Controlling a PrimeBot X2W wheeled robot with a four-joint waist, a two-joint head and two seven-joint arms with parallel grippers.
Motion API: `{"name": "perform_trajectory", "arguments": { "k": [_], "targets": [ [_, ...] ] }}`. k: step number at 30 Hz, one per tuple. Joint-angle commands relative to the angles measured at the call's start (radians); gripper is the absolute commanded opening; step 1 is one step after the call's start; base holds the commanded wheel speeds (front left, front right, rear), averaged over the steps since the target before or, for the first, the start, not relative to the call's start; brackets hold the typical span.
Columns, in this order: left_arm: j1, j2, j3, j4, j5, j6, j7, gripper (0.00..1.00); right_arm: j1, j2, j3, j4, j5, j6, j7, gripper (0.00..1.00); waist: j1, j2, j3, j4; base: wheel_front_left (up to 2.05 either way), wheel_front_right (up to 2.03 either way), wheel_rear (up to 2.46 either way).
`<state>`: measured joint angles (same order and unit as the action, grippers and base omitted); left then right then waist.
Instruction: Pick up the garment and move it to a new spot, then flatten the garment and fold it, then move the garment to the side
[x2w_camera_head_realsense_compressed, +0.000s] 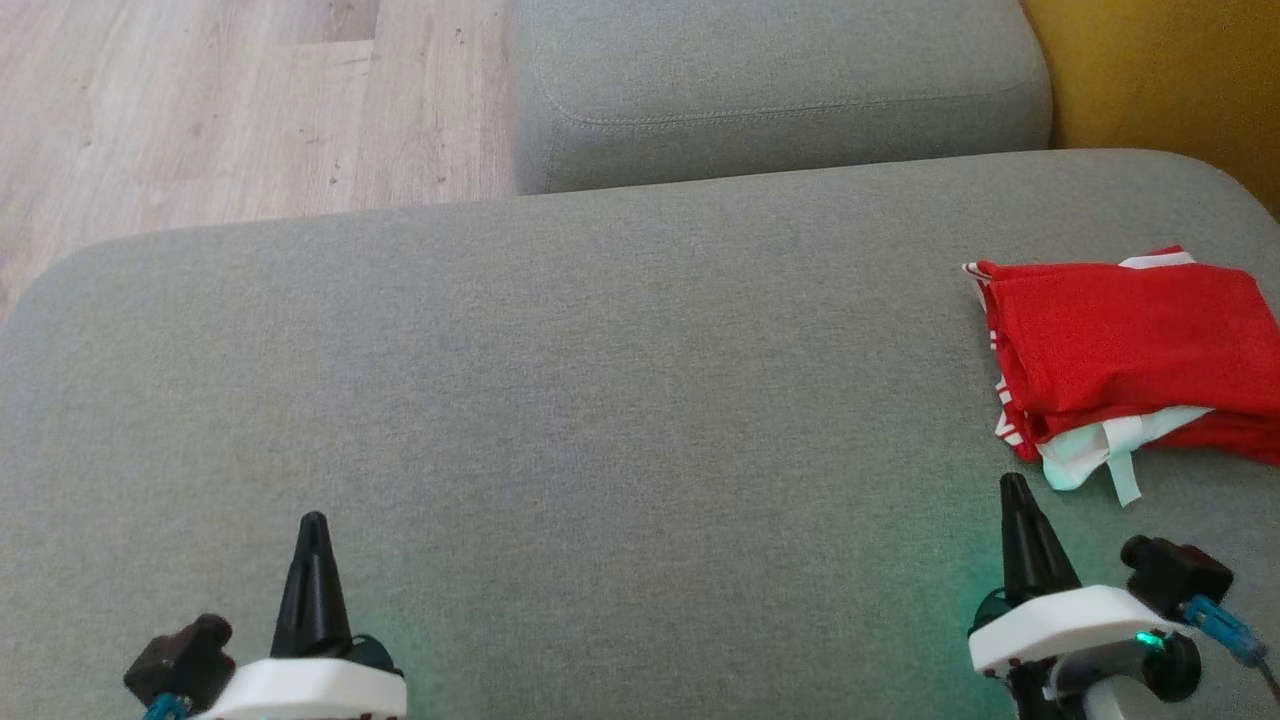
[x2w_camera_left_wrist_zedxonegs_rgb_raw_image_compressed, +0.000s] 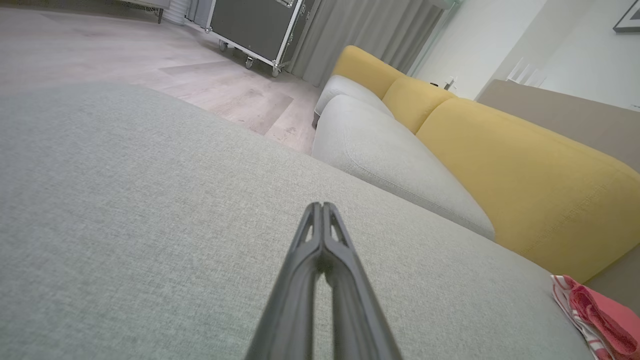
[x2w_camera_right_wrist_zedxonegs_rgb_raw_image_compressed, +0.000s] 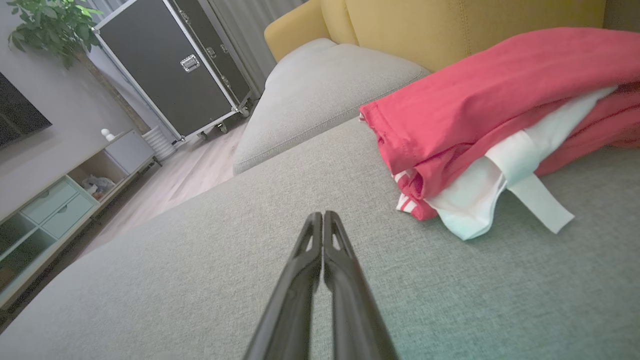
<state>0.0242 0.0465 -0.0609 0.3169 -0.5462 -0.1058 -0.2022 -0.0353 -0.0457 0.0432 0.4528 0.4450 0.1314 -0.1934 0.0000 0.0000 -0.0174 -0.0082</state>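
Observation:
The garment (x2w_camera_head_realsense_compressed: 1130, 340) is red with white trim and lies folded in a stack at the far right of the grey sofa seat (x2w_camera_head_realsense_compressed: 600, 400). It also appears in the right wrist view, garment (x2w_camera_right_wrist_zedxonegs_rgb_raw_image_compressed: 490, 105), and at the lower right corner of the left wrist view, garment (x2w_camera_left_wrist_zedxonegs_rgb_raw_image_compressed: 597, 315). My right gripper (x2w_camera_head_realsense_compressed: 1016, 485) is shut and empty, just short of the garment's near left corner. My left gripper (x2w_camera_head_realsense_compressed: 314, 522) is shut and empty at the lower left, far from the garment. Both pairs of fingers press together in the wrist views: left gripper (x2w_camera_left_wrist_zedxonegs_rgb_raw_image_compressed: 321, 205), right gripper (x2w_camera_right_wrist_zedxonegs_rgb_raw_image_compressed: 322, 214).
A second grey cushion (x2w_camera_head_realsense_compressed: 780, 90) lies beyond the seat, with a yellow backrest (x2w_camera_head_realsense_compressed: 1160, 70) at the right. Wooden floor (x2w_camera_head_realsense_compressed: 230, 100) lies past the seat's far left edge. A black wheeled case (x2w_camera_right_wrist_zedxonegs_rgb_raw_image_compressed: 170, 65) and a low cabinet (x2w_camera_right_wrist_zedxonegs_rgb_raw_image_compressed: 55, 200) stand across the room.

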Motion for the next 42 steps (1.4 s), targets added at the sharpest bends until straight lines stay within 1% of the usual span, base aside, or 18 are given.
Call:
{"name": "perform_trajectory", "arguments": {
  "k": [1, 42],
  "targets": [
    [-0.053, 0.001, 0.020, -0.036, -0.022, -0.004, 0.005, 0.00, -0.050, -0.001, -0.006, -0.040, 0.028, 0.000, 0.005, 0.00, 0.0000, 0.0000, 0.000, 0.000, 0.00, 0.00, 0.00],
    [-0.084, 0.002, 0.080, -0.050, -0.428, -0.012, 0.126, 0.00, -0.059, -0.003, -0.065, -0.106, 0.471, 0.000, 0.122, 0.00, 0.0000, 0.0000, 0.008, 0.003, 0.00, 0.00, 0.00]
  ]
}}
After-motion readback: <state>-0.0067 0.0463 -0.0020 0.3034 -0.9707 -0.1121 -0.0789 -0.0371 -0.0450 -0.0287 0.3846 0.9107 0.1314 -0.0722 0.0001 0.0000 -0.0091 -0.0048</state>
